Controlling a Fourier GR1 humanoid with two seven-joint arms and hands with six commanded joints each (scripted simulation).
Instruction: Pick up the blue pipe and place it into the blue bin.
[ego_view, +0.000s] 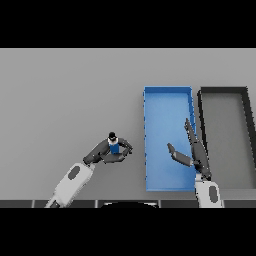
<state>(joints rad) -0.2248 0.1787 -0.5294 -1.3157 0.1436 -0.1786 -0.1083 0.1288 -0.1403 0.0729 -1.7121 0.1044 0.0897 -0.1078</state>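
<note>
Just left of the shallow rectangular blue bin (167, 100), near its front end, the left hand (109, 152) has its fingers and thumb curled round the small blue pipe (114, 146), a short cylinder with a dark cap at its upper end. The pipe seems to stand roughly upright in the grasp, though whether it is lifted clear of the flat grey table (70, 95) or resting on it is hard to tell from this view. So the pick-up looks made or nearly made; the carry to the right and the release into the bin are what is left.

Over the bin's front right part, the right hand (192, 150) hangs with straight, relaxed fingers and the thumb spread, holding nothing. It sits above the very space the pipe should go into, and I judge it the one thing that could get in the way, unless the drop is made toward the bin's left side or far end, which lie free.

Just right of the bin, edge beside edge, lies a dark grey bin (245, 100) of like shape, which is the wrong target.
</note>
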